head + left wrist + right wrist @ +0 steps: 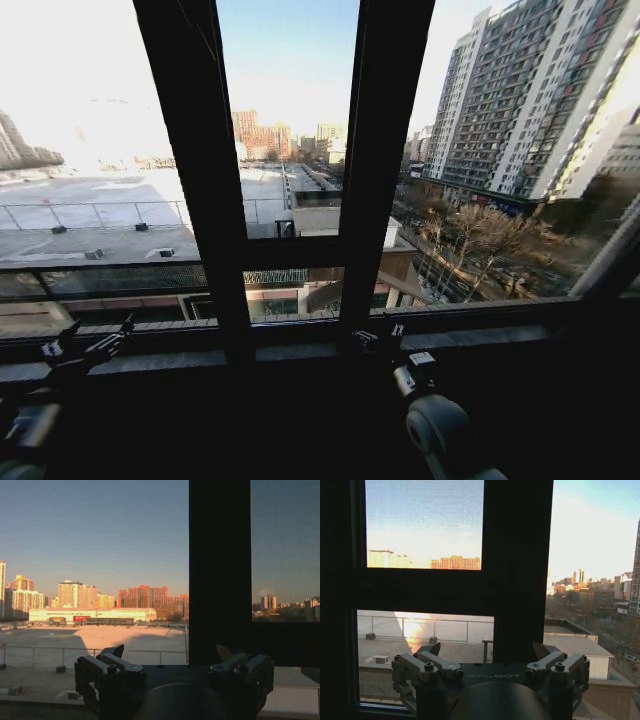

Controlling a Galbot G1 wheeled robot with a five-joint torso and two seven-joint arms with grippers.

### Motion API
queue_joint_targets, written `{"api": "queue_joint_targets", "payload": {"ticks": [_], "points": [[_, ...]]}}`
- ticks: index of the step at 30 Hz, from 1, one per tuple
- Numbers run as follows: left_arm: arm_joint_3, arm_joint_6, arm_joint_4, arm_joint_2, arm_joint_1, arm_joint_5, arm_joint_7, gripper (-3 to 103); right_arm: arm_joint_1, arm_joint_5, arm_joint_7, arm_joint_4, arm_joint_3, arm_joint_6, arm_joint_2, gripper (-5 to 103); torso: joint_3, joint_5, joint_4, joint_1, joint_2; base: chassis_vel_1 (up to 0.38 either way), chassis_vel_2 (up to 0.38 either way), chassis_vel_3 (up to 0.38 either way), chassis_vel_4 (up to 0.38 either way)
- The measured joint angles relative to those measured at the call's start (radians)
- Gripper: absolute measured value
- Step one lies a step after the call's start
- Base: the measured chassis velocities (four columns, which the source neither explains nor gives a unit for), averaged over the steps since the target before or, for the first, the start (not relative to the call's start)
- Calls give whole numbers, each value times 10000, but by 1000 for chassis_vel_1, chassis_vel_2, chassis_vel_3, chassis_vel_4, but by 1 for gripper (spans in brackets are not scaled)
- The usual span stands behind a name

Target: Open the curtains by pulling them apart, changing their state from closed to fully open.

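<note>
Dark window frame (205, 200) upright; tall apartment tower (530, 100) outside; flat rooftop (100, 215) below.

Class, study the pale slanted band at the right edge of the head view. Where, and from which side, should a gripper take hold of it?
Probably its inner long edge, approached from the robot's left of it by the open right gripper. The pale band is tall and narrow, so it offers only an edge. Whether it is fabric cannot be told.

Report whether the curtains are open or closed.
Open, it appears: the window is uncovered, no sheer fabric across the glass. Both grippers, left and right, hang low, empty.
</note>
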Motion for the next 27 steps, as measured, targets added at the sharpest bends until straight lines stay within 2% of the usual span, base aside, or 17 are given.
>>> {"api": "queue_joint_targets", "payload": {"ticks": [17,27], "points": [[54,-13,59,-111,-79,35,16,100,133,24,-12,-255,-10,5,-87,100,1,7,-4,2,0,-36,-370,39,361],[18,-42,192,-67,-63,-14,24,100,174,-16,-25,-270,-97,12,20,100,1,-1,-1,3,0,74,-345,-78,355]]}}
